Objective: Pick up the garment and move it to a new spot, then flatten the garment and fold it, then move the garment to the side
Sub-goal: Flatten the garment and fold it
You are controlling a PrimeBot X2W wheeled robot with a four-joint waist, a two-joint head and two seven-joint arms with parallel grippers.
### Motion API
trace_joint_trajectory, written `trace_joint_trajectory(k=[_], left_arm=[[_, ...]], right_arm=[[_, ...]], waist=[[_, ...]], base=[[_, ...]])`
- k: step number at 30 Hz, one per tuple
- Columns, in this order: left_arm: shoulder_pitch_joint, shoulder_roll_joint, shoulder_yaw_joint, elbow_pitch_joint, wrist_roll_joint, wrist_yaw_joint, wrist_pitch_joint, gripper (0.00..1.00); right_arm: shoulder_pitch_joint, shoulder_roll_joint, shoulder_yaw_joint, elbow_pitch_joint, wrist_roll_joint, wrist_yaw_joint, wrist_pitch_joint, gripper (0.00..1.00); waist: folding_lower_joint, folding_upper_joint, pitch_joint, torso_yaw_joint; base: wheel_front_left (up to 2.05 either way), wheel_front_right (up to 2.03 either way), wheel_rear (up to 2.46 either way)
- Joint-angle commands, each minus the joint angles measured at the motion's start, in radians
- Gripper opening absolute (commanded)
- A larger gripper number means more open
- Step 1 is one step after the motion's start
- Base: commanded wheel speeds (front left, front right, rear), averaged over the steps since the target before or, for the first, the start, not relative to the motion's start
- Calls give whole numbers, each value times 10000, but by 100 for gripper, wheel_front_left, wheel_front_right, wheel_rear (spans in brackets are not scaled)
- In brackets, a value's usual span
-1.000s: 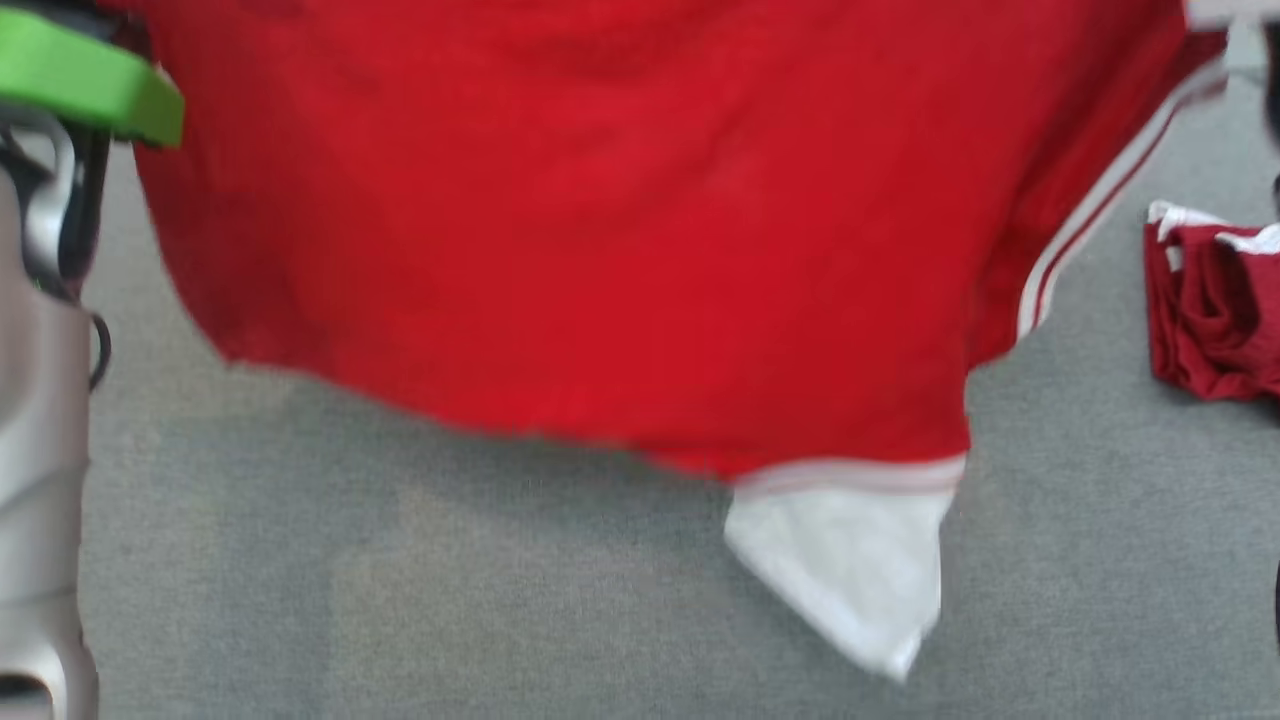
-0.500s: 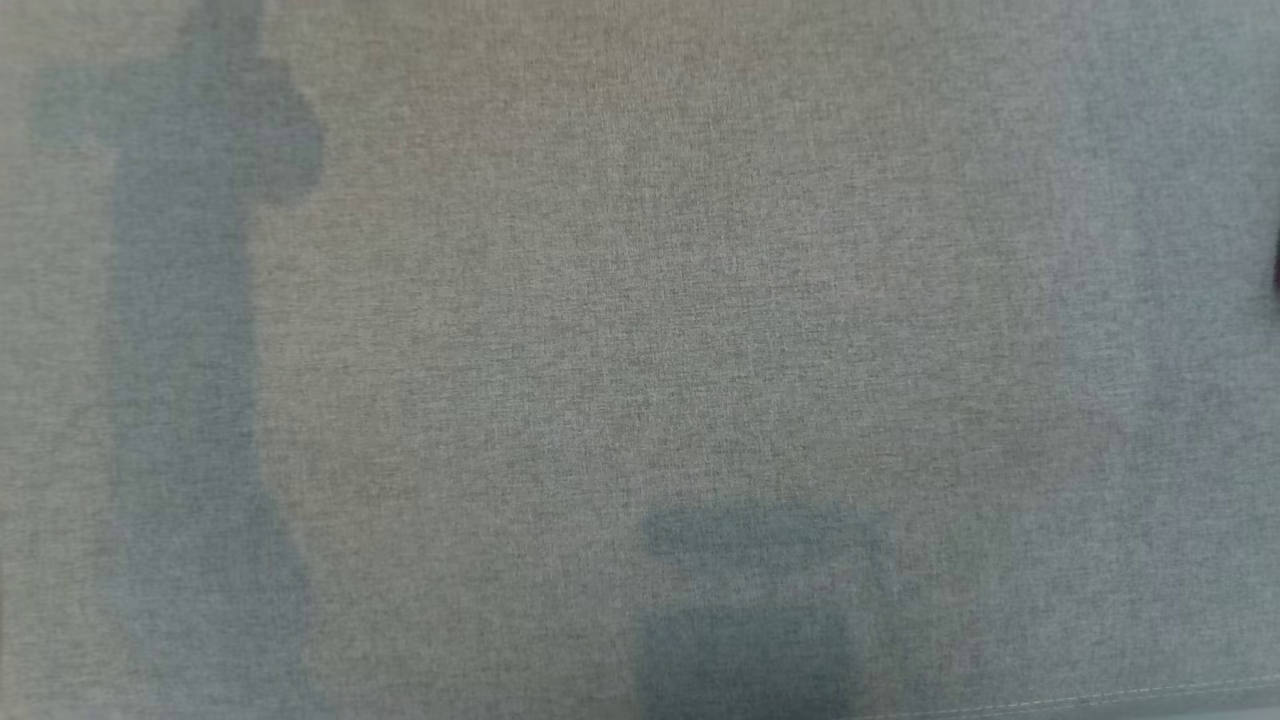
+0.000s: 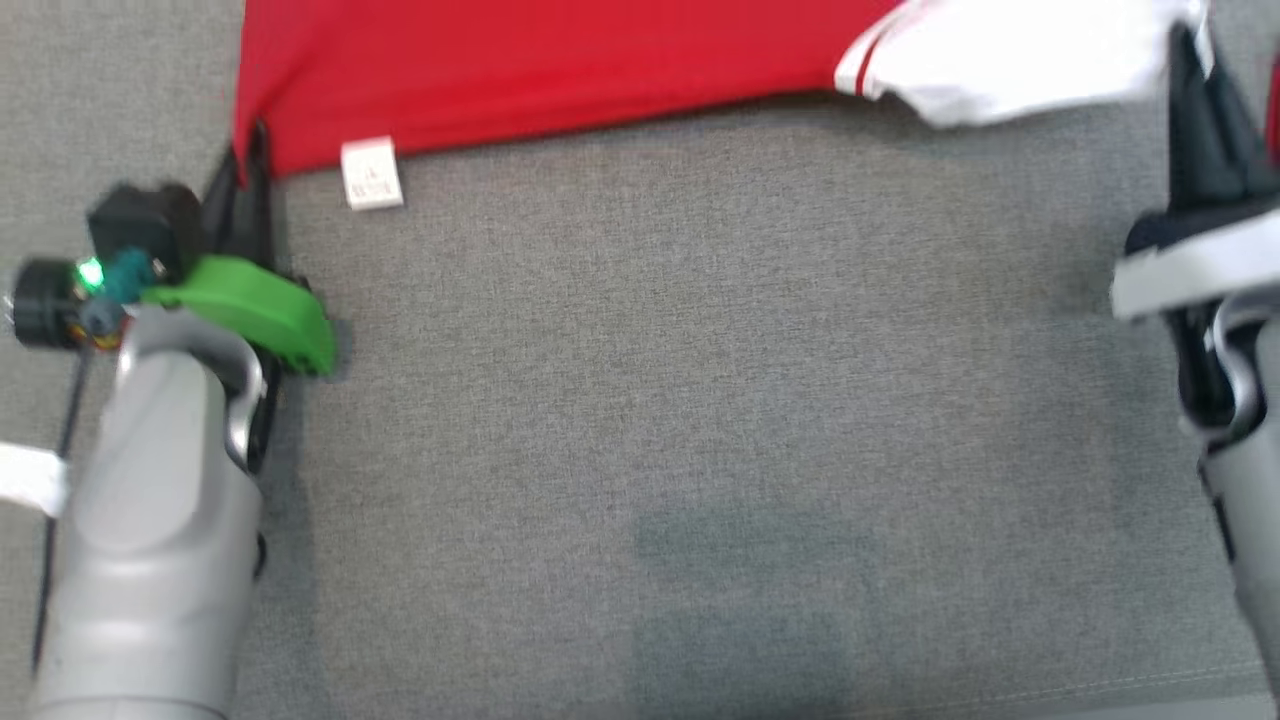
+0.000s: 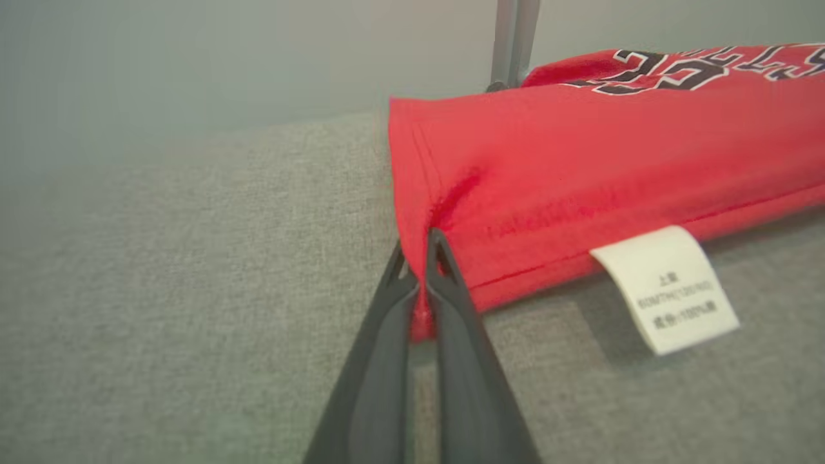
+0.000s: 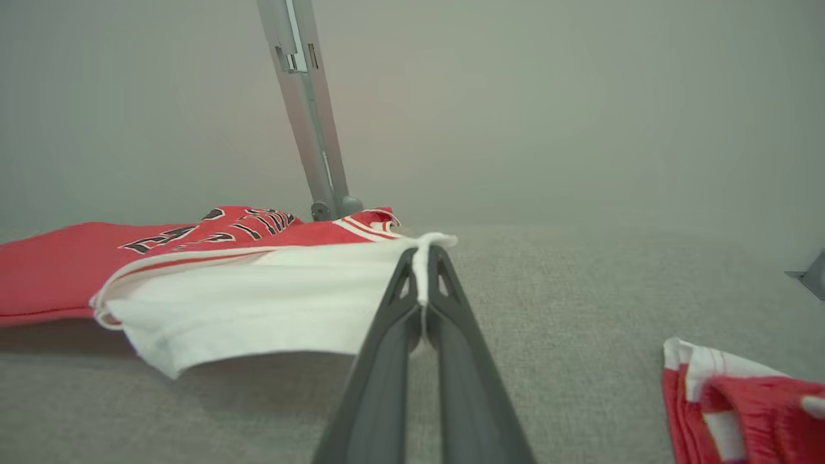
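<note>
L end effector (image 4: 420, 250) grips garment (image 4: 580, 167); wrist cam shows print (image 4: 677, 71), prob. lettering.

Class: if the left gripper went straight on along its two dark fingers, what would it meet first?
The red jersey garment, whose corner the left gripper pinches; the grey upright post beyond looks farther, depth unclear.

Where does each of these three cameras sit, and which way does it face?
Head view: on the robot's head, looking down at the grey cloth surface and red garment; both pale forearms, left gripper and right gripper show.
Left wrist view: on the left wrist, looking along its shut fingers, which pinch the garment's red corner near a white label.
Right wrist view: on the right wrist, looking along its shut fingers, pinching the white corner.
Shared: both wrist views show the garment's lettering and a metal post.
</note>
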Motion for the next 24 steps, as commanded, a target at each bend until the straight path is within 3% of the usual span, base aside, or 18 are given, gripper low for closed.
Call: trace_joint_trajectory(k=[1,11,18,24], left_arm=[[437,-26,125,-31,61,59,5,0],[3983,-697,1256,-239,119,80,39,0],[6311,-1229,1936,-648,182,36,64,0],[8241,-1465,2142,-1178,225,117,58,0]], right_arm=[[525,68,-208,-40,69,-29,-29,0],[3596,951,46,317,-98,-33,-29,0],[5239,1157,311,510,-35,-32,-29,0],[6899,874,832,777,-108,-32,-29,0]], waist=[[-1,0,-324,-88],[-1,0,-2296,-614],[-1,0,-3713,-754],[-1,0,-4987,-752]], base=[[0,0,0],[0,0,0],[0,0,0],[0,0,0]])
